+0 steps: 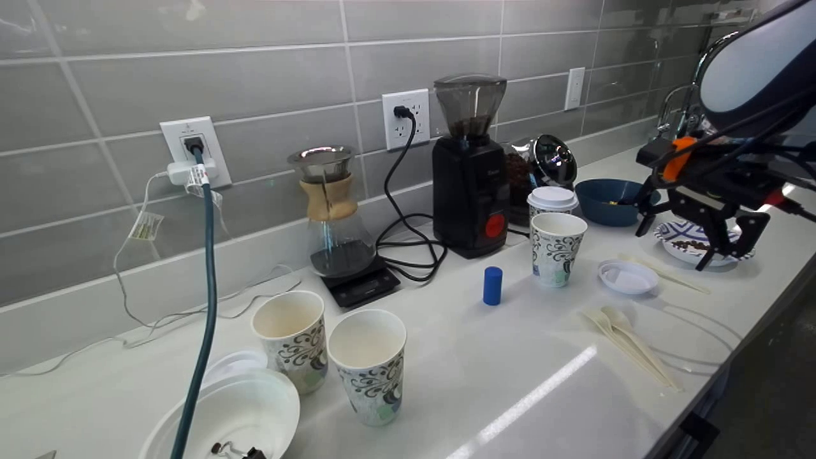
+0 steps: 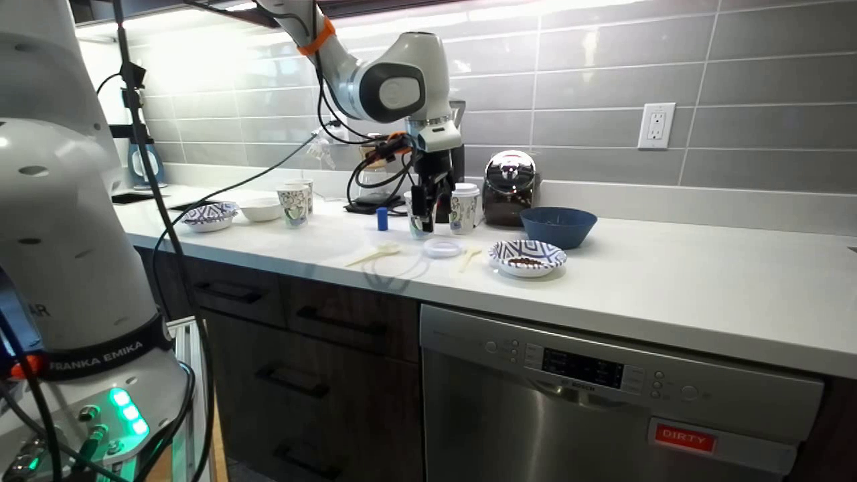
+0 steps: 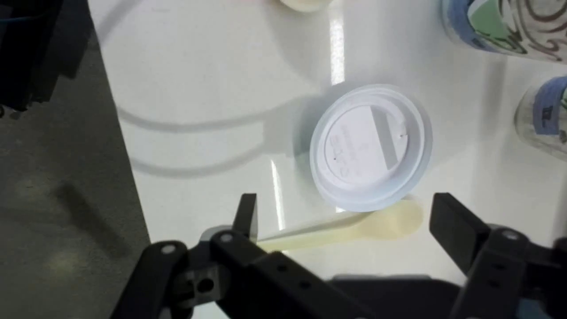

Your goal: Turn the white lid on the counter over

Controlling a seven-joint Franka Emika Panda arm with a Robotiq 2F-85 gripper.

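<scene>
Wrist view: my gripper is spread wide and holds nothing. Out ahead of it, the white lid lies flat on the counter, just beside a pale spoon. In both exterior views my gripper hangs above the counter and the lid sits near a patterned paper cup.

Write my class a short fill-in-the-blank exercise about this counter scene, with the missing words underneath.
The gripper is not shut but ____, the white lid ungripped.
The cylinder standing on the counter is coloured ____.
The sign on the dishwasher reads ____.
In the wrist view, the utensil nearest the white lid is a ____.

Missing words: open; blue; DIRTY; spoon.
</scene>
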